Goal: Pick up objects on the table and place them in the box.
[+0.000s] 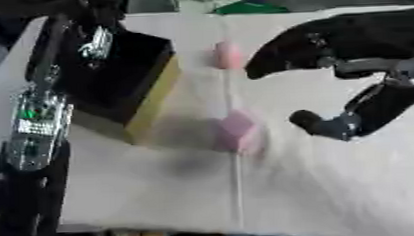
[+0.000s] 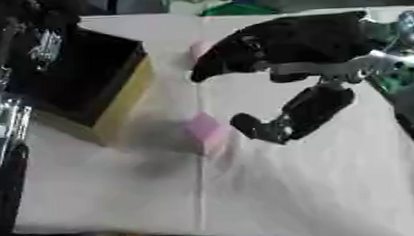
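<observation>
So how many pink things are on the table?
2. One pink block sits mid-table, right of the black box with a yellow side. A second, blurry pink object lies farther back, near the box's far corner. The right robot hand could hide more.

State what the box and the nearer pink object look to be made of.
Box: probably cardboard, with flat yellowish walls, straight edges and a dark matte inside. Nearer pink object: perhaps foam or soft plastic, a dull pale pink block without shine, though too blurred to be sure.

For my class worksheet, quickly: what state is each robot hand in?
Left robot hand: over the black box, fingers cannot be told.
Right robot hand: open, holding nothing.
</observation>
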